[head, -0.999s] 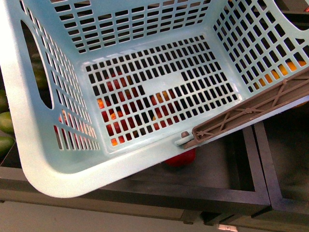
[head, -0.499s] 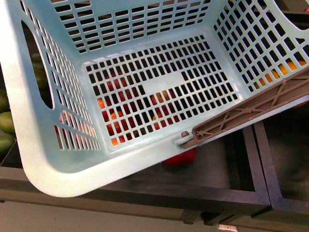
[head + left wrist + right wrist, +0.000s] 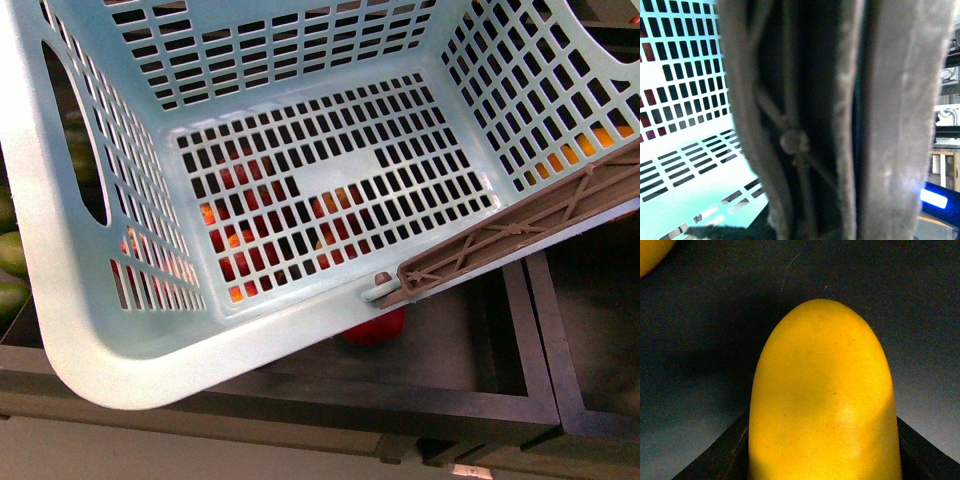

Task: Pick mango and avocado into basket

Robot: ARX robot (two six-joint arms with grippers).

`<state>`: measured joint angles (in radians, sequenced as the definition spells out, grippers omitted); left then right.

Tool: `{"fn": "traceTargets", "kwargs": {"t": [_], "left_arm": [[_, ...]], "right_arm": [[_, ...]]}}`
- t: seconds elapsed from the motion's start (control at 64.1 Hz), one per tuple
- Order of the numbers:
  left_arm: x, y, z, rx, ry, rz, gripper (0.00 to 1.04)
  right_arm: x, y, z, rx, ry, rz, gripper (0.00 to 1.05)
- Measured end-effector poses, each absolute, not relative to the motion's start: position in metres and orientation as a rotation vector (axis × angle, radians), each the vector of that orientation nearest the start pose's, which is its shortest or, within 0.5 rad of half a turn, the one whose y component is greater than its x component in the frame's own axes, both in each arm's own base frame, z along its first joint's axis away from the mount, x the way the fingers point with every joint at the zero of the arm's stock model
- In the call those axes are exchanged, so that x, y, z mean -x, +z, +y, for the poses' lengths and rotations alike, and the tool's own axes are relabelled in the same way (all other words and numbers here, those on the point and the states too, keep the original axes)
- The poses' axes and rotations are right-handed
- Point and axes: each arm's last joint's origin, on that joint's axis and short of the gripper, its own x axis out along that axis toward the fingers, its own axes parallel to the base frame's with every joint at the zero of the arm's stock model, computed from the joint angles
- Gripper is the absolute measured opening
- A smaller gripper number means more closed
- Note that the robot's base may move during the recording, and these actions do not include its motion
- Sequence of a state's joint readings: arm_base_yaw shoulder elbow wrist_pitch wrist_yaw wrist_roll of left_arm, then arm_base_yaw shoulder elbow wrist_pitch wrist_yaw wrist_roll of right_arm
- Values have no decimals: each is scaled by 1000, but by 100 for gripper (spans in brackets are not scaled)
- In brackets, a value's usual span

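Front view: basket [image 3: 60, 300] fills the upper and middle frame. Handle [image 3: 520, 232] lies across its right rim, running from lower centre to the right edge. Round fruit [image 3: 378, 327] sits under the basket's near rim at lower centre (more show through the floor slots). Left fruit [image 3: 10, 255] at the left edge, beyond the basket's left wall. Shelf [image 3: 450, 405] lies beneath it all, across the lower frame.

Left wrist view: handle close up, basket wall behind it.

Right wrist view: mango [image 3: 822, 380] between the right gripper [image 3: 822, 440] fingers, touching both. Far fruit [image 3: 650, 250] well apart behind.
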<state>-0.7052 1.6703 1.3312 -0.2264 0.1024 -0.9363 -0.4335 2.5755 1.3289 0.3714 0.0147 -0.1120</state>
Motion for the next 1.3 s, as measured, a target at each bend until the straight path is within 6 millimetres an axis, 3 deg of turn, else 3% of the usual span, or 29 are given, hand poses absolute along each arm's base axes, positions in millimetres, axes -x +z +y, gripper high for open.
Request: {"fn": "traceTargets", "kwargs": {"t": [0.156,0.39,0.577,0.718,0.874,1.03,1.295], "left_arm": [[-286,290,-248,690,-461,868,15],[-287,290,-248,690,-460,867,15],[-286,290,-248,690,-460,867,15],[-286,290,-248,690,-461,868,15],[-287,290,-248,690,-460,867,15],[-286,290,-248,690,-461,868,15],[-286,290,-248,690,-462,868,15]], "right_arm": [[-385,-6,-185,-115,-336,790,56],[-348,71,-190,-143,-295,626,56],[-307,128,-179,-182,-231,524,56],[-292,165,-167,-199,-190,440,56],[-279,207,-140,-190,-117,336,56],[-278,239,-109,-207,-57,223,56],[-299,240,-38,-164,70,221,56]]}}
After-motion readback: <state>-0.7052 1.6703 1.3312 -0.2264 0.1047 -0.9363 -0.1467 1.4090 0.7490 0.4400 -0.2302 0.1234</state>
